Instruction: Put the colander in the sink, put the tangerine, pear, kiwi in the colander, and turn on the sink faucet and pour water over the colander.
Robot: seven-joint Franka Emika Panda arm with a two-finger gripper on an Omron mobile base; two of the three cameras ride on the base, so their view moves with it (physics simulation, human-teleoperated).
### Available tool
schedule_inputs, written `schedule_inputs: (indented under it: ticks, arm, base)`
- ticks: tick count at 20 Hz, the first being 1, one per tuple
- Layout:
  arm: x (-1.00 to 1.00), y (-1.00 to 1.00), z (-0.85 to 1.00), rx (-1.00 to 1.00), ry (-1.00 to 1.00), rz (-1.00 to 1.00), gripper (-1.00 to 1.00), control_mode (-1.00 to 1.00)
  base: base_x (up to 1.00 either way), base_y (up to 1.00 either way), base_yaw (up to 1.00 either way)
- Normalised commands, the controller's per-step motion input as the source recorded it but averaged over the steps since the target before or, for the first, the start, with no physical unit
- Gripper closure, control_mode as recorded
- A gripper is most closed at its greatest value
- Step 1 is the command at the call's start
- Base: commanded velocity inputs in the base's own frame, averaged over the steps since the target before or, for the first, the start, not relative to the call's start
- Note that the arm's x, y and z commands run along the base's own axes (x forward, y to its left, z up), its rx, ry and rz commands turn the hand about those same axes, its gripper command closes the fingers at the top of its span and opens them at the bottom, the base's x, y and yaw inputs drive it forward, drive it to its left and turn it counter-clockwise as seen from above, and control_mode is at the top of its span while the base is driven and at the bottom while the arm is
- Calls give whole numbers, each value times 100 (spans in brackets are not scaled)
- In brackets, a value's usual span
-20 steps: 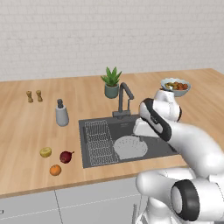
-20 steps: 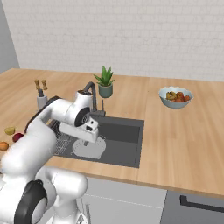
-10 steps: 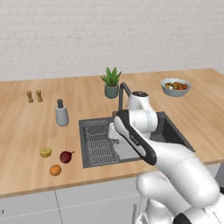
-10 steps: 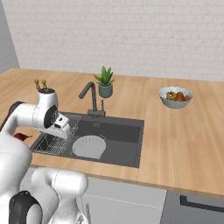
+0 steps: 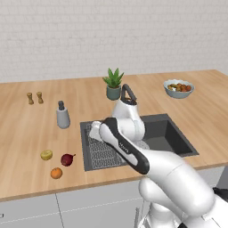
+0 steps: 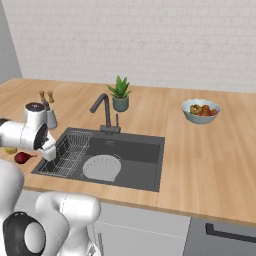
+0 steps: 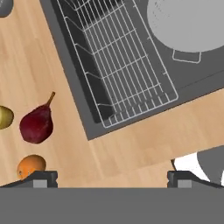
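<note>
Wooden worktop (image 5: pixel 26 133): pale timber counter; bears the three loose fruits to the left of the basin, near the front edge.
Dark charcoal rectangular sink (image 6: pixel 135 170): sunk into the worktop; holds the colander and rack, so the first stage looks done.
Tall dark grey metal faucet (image 6: pixel 104 111): stands at the back rim of the sink; no stream runs from it, so this stage is left for last.
White robot arm (image 5: pixel 133 156): reaches from the base across the sink's left part towards the fruit side.
Pale grey-white round colander (image 6: pixel 102 167): rests on the sink floor, just right of the rack; every fruit must end inside it.
Wire rack (image 7: pixel 118 61): lies along the sink's left side, between fruit and colander; carry each fruit over it, not through it.
Two-finger gripper (image 7: pixel 109 177): jaws stand wide apart and hold nothing; it hangs above the counter's front edge, beside the sink corner.
Dark red pear with thin stem (image 7: pixel 37 124): lies on its side between the other two; grasp across the belly, clear of its neighbours.
Small round bright orange tangerine (image 7: pixel 30 166): nearest the finger tips (image 7: pixel 41 178), likely first pick; centre the jaws, descend straight, since it may roll.
Yellow-green fruit, taken as the kiwi (image 7: pixel 5 117): just beside the pear, at the frame's edge.
</note>
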Motion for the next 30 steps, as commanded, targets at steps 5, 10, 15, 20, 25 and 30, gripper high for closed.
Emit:
schedule_inputs:
  ticks: [5, 10, 15, 20, 25, 30]
  arm:
    - [20, 75, -5, 14, 10, -29, -100, -100]
    - [31, 77, -2, 1, 8, -24, -100, -100]
    - [26, 58, -1, 0, 18, -9, -100, -100]
    - [13, 24, -7, 1, 14, 0, -100, -100]
    - [20, 31, -25, 0, 12, 0, -100, -100]
    - [20, 20, -22, -3, 3, 0, -100, -100]
  base:
    - [0, 0, 0]
    - [0, 0, 0]
    - [0, 0, 0]
    - [0, 0, 0]
    - [0, 0, 0]
    - [0, 0, 0]
